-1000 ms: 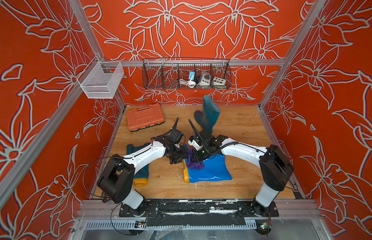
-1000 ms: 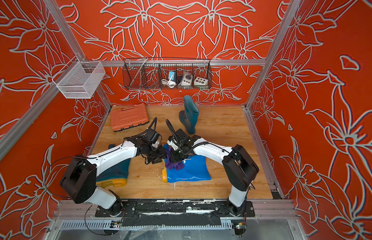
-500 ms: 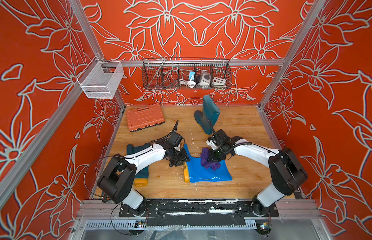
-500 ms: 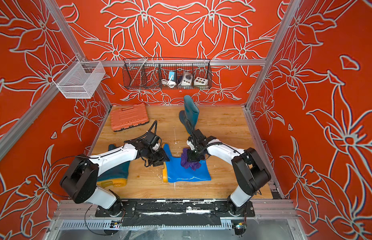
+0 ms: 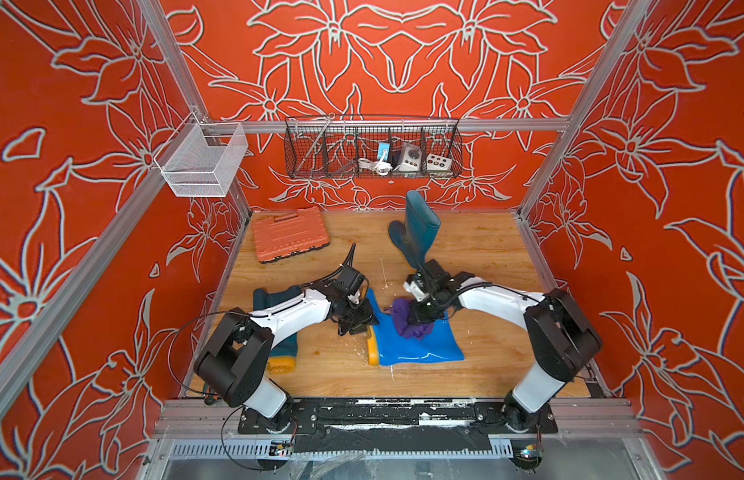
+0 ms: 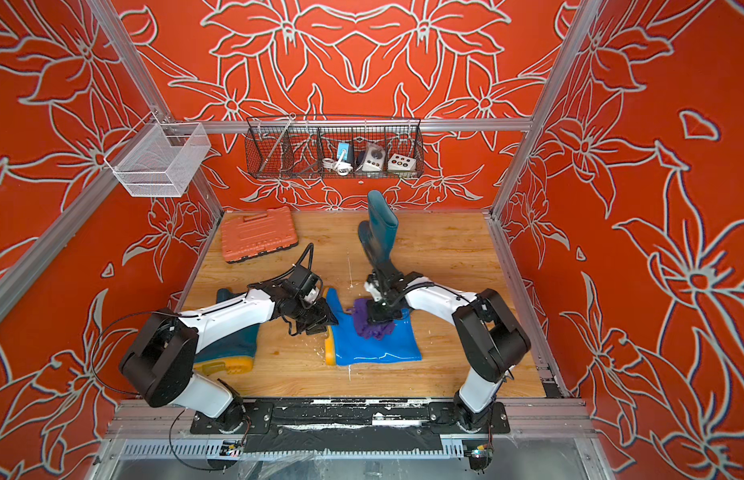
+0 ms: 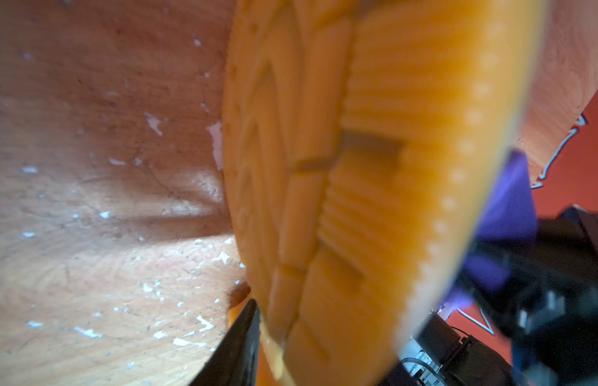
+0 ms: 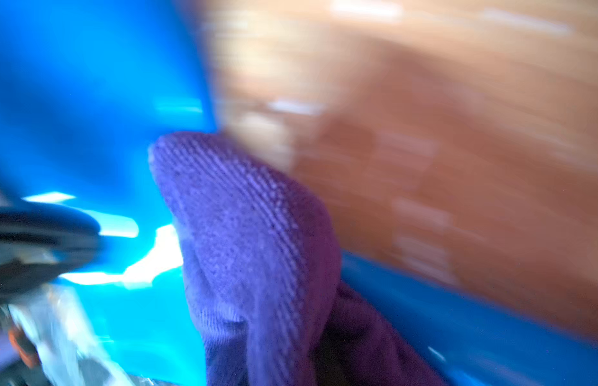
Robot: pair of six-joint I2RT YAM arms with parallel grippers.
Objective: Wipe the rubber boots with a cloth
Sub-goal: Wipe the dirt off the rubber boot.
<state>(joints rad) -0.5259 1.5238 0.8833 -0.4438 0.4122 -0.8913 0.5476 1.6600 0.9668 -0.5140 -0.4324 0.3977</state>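
A bright blue rubber boot (image 5: 420, 353) (image 6: 378, 349) lies flat mid-floor, its yellow-orange sole (image 7: 357, 167) facing left. My right gripper (image 5: 420, 318) (image 6: 380, 318) is shut on the bunched purple cloth (image 5: 403, 320) (image 6: 364, 322) (image 8: 257, 234) and presses it on the boot's shaft. My left gripper (image 5: 356, 328) (image 6: 310, 328) straddles the sole's far end. One black finger (image 7: 241, 344) lies against the sole and the other is hidden. One dark teal boot (image 5: 418, 226) stands upright at the back. Another (image 5: 281, 349) lies under my left arm.
An orange tool case (image 5: 289, 235) lies at the back left of the wooden floor. A black wire basket (image 5: 372, 149) with small devices hangs on the back wall, and a white mesh basket (image 5: 202, 160) on the left rail. Patterned walls close in three sides.
My right gripper swept the cloth from the boot's foot rightward along the shaft, then back a little. My left gripper shifted slightly toward the front, down against the sole.
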